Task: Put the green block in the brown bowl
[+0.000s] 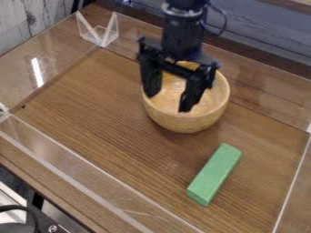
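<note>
Currently counting open tabletop point(91, 118) to the left of the bowl point(186, 124) and below it in the view. Finding a narrower strip of bare wood between the green block point(215, 174) and the right border of the view, and a small gap between block and bowl. Seeing the black gripper point(170, 95) open above the bowl, with fingers spread apart over the opening and covering part of the far rim.

Noting the block outside the bowl, at lower right, lying flat on the wood. Reading it as a plain bright green bar, long and straight-sided, set on a slant with the upper end leaning right. Marking the bowl as round and light brown, with thick walls and a smooth, pale inside.

Recording warm brown wood underneath, with fine grain and long slanting seams. Spotting a clear, angular holder point(98, 30) near the upper left, a grey patterned surface point(15, 23) in the corner beyond, and black curved cables point(17, 211) at lower left. Catching soft light on the wood.
</note>
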`<state>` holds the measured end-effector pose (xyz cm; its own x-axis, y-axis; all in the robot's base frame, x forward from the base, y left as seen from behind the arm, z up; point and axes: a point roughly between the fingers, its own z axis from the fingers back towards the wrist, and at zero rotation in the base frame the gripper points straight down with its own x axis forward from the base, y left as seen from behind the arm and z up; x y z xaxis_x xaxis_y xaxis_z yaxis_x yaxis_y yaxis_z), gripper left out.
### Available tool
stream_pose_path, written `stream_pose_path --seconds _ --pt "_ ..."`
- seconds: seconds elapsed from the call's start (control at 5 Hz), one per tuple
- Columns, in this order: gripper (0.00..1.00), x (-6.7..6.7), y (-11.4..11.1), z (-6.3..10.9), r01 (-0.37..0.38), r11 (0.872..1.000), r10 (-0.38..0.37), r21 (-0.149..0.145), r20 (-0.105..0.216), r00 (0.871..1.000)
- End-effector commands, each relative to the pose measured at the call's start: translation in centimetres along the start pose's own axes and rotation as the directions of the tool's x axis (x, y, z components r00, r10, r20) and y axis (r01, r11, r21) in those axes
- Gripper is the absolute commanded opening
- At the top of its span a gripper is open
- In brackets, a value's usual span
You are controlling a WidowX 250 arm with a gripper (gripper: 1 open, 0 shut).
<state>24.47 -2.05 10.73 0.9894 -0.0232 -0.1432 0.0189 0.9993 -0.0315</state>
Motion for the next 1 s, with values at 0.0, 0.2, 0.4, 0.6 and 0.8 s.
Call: stream_pose_path --seconds 0.0,0.2,0.4,0.6,0.8 --pt "1.0 -0.5 -2.9 0.7 -0.015 1.0 0.015 -0.009 0.061 0.998" --pt "1.0 -0.9 -6.5 0.0 -0.034 0.999 0.036 -0.021 0.079 0.996" --pt "1.0 -1.6 -7.6 -0.8 0.034 0.999 -0.031 -0.029 0.09 0.995" --pt "1.0 -1.7 -6.8 -1.8 0.074 0.996 -0.068 -0.045 0.119 0.991" --pt "1.0 -0.4 -8.2 -1.9 0.085 0.995 -0.075 -0.056 0.155 0.985"
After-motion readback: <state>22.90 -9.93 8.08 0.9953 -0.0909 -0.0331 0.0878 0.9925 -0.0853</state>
